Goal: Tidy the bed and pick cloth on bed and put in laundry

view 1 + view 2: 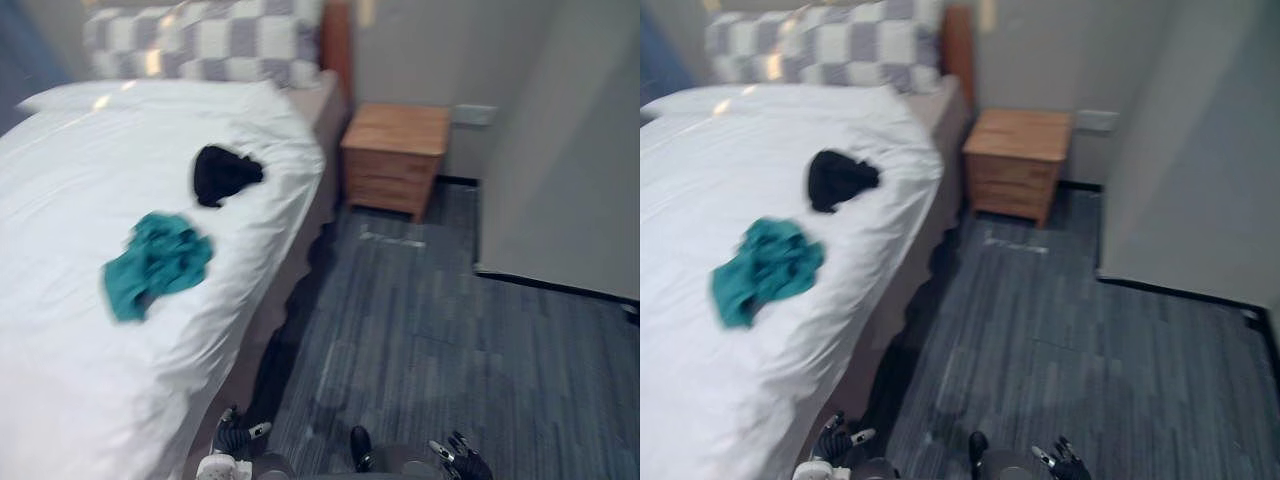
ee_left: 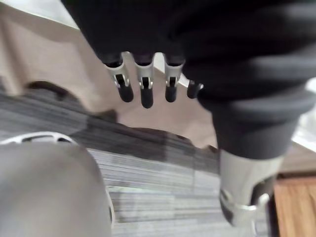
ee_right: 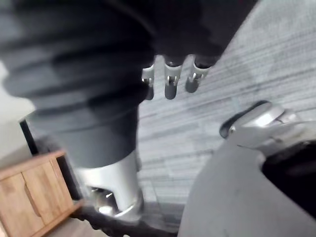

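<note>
A crumpled teal cloth (image 1: 158,262) lies on the white bed (image 1: 70,170) near its right edge. A black cloth (image 1: 222,173) sits bunched a little farther up the bed. My left hand (image 1: 235,435) hangs low beside the bed's side, well short of both cloths. In the left wrist view its fingers (image 2: 143,91) are relaxed and hold nothing. My right hand (image 1: 460,462) hangs over the grey floor at the lower right. Its fingers (image 3: 170,84) are also spread and empty.
Checkered pillows (image 1: 215,40) lean at the head of the bed. A wooden nightstand (image 1: 395,155) stands right of the bed against the wall. A grey wall panel (image 1: 570,150) closes the right side. Striped grey carpet (image 1: 430,330) runs between bed and wall.
</note>
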You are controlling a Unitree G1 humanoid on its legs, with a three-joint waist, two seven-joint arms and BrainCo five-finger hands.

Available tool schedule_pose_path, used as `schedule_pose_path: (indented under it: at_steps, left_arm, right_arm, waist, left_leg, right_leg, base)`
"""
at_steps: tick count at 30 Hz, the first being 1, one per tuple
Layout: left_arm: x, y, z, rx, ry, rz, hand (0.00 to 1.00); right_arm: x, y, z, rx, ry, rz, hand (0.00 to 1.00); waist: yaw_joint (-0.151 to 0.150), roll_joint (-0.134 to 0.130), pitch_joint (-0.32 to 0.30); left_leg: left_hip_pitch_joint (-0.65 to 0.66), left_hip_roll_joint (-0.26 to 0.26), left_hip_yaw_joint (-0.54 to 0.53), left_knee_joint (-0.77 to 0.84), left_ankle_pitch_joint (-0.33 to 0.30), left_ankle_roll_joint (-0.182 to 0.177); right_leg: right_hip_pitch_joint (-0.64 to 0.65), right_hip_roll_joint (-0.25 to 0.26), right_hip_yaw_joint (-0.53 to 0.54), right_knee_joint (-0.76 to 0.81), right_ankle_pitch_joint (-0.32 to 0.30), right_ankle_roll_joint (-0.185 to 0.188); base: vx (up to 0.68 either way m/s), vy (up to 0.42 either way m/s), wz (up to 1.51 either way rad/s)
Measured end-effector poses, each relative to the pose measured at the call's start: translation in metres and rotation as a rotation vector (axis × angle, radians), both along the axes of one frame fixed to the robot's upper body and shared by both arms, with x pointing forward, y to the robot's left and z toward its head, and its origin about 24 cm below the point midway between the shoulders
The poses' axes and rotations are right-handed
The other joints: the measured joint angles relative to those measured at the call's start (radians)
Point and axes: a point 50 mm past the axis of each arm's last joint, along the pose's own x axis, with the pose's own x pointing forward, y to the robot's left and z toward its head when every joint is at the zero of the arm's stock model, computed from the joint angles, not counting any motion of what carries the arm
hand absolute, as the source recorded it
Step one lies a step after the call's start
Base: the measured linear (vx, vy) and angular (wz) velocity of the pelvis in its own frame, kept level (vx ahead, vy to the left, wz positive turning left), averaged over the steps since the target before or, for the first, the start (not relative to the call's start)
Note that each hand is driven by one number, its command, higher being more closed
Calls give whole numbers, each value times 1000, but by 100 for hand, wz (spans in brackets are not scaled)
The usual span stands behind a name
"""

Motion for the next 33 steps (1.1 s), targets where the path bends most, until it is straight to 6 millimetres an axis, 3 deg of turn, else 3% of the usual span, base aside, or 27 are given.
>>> schedule_pose_path:
  at_steps: [1,5,6,9,10,11,13,14,15,16,18,19,20,21,22,23,24,25,26,27,28,30,31,32,33]
  left_arm:
    - [4,-7,0,-36,-14,21,0]
    - [21,-21,4,-78,-49,8,0]
    - [20,-21,4,-85,-48,20,0]
    - [16,-16,3,-86,-36,33,0]
    - [16,-11,2,-74,-30,34,0]
    - [11,-7,0,-62,-8,32,0]
    - [6,-1,-2,-41,15,20,0]
    - [0,5,-4,-15,37,6,0]
    - [0,8,-4,2,40,11,0]
    - [-3,15,-4,22,50,15,0]
    - [-4,22,-3,52,57,5,0]
    - [-4,26,-2,72,64,-10,0]
    - [-5,26,-3,75,68,-13,0]
    - [-9,28,-5,79,89,-9,0]
    - [-9,30,-6,75,99,20,0]
    - [-8,27,-7,69,102,21,0]
    - [-7,26,-7,67,100,24,0]
    - [-7,25,-7,69,101,24,0]
    - [-7,25,-7,70,103,22,0]
    - [-8,23,-7,70,102,17,0]
    - [-10,22,-8,64,101,21,0]
    - [-8,21,-7,56,86,37,0]
    - [-12,19,-8,47,87,49,0]
    - [-12,21,-8,50,88,47,0]
    - [-12,21,-7,51,87,47,0]
  right_arm:
    - [11,7,4,-7,-39,44,0]
    - [13,10,5,-17,-49,65,0]
    - [12,7,5,-36,-33,75,0]
    - [4,9,-2,-25,25,90,0]
    - [3,11,-5,-15,46,89,0]
    - [7,12,-6,-11,48,93,0]
    - [11,9,-6,-20,47,88,0]
    - [10,6,-7,-27,62,87,0]
    - [11,6,-7,-28,62,87,0]
    - [15,5,-6,-32,56,90,0]
    - [19,3,-5,-42,49,86,0]
    - [24,4,-3,-38,38,79,0]
    - [25,4,-3,-37,37,78,0]
    - [26,7,-4,-28,34,72,0]
    - [28,6,-3,-27,22,52,0]
    - [29,3,-2,-34,14,37,0]
    - [33,1,1,-39,-13,8,0]
    - [27,1,-1,-37,4,-17,0]
    - [23,1,-2,-35,11,-29,0]
    - [21,0,-3,-28,24,-44,0]
    - [18,-2,-4,-27,43,-49,0]
    - [15,-4,-4,-29,55,-50,0]
    - [15,-8,-4,-36,59,-42,0]
    - [17,-8,-4,-38,60,-27,0]
    - [19,-7,-4,-41,63,-14,0]
  waist:
    - [2,-4,2]
    - [1,-9,10]
    - [6,0,6]
    - [7,-22,-19]
    - [10,-52,-21]
    - [16,-64,-9]
    - [12,-58,2]
    - [9,-47,23]
    - [7,-48,26]
    - [4,-43,28]
    - [3,-35,33]
    - [2,-36,41]
    - [1,-40,47]
    - [0,-58,62]
    - [0,-45,82]
    - [2,-30,95]
    - [0,-21,132]
    - [-8,-21,136]
    - [-8,-19,133]
    - [-6,-13,120]
    - [-5,-2,106]
    - [-4,11,98]
    - [1,21,93]
    - [9,33,91]
    - [14,26,96]
  left_leg:
    - [-30,-29,-37,-144,2,-5]
    - [-54,-53,-19,-380,58,-21]
    - [-33,-58,3,-412,103,-37]
    - [-38,-108,23,-378,102,-17]
    - [-21,-138,48,-382,79,1]
    - [17,-158,63,-395,61,14]
    - [71,-168,64,-408,41,29]
    - [158,-164,65,-421,16,41]
    - [184,-161,66,-432,13,36]
    - [220,-142,62,-449,5,23]
    - [248,-103,62,-480,3,14]
    - [266,-84,62,-518,8,6]
    - [276,-82,63,-528,9,5]
    - [307,-84,71,-545,6,0]
    - [327,-64,69,-541,-6,-20]
    - [336,-50,69,-535,-7,-26]
    - [361,-54,46,-511,13,-39]
    - [380,-48,41,-466,32,-51]
    - [383,-40,26,-433,45,-64]
    - [363,-26,-12,-357,66,-55]
    - [297,-2,-65,-211,106,-40]
    - [209,29,-114,-35,200,-48]
    - [113,77,-123,156,228,-54]
    - [54,85,-120,271,160,-41]
    - [31,73,-113,301,124,-29]
  right_leg:
    - [-8,-1,36,-1,1,-4]
    - [-11,-11,88,38,-56,18]
    - [-17,-9,112,105,-115,38]
    - [-52,-63,103,219,-198,78]
    - [-127,-90,46,390,-240,135]
    - [-206,-121,-27,574,-222,189]
    - [-283,-162,-118,763,-138,216]
    - [-313,-197,-202,883,-160,190]
    - [-317,-209,-230,878,-180,180]
    - [-328,-216,-290,801,-209,164]
    - [-339,-206,-375,547,-194,152]
    - [-346,-200,-404,293,-106,149]
    - [-345,-200,-398,213,-66,150]
    - [-343,-209,-364,54,69,168]
    - [-320,-177,-361,58,124,101]
    - [-316,-163,-362,84,95,90]
    - [-320,-162,-355,193,13,87]
    - [-319,-172,-363,285,-61,61]
    - [-311,-176,-371,327,-103,57]
    - [-297,-177,-387,359,-152,55]
    - [-264,-169,-413,353,-182,49]
    - [-210,-147,-430,318,-201,40]
    - [-137,-111,-440,248,-209,31]
    - [-76,-96,-443,200,-209,31]
    - [-43,-95,-443,180,-210,30]
  base:
    - [201,195,-129]
    - [246,272,-88]
    - [339,356,-64]
    - [300,280,-29]
    - [324,218,-21]
    - [313,189,-21]
    - [327,134,-2]
    - [451,74,9]
    - [391,7,17]
    - [393,-56,18]
    - [426,-121,17]
    - [470,-175,13]
    - [587,-257,7]
    - [507,-289,-4]
    - [483,-285,-11]
    - [424,-252,-16]
    - [327,-210,0]
    - [318,-222,13]
    - [313,-249,29]
    - [392,-288,36]
    - [385,-271,35]
    - [320,-170,34]
    - [346,-108,30]
    - [349,-82,20]
    - [285,-62,16]
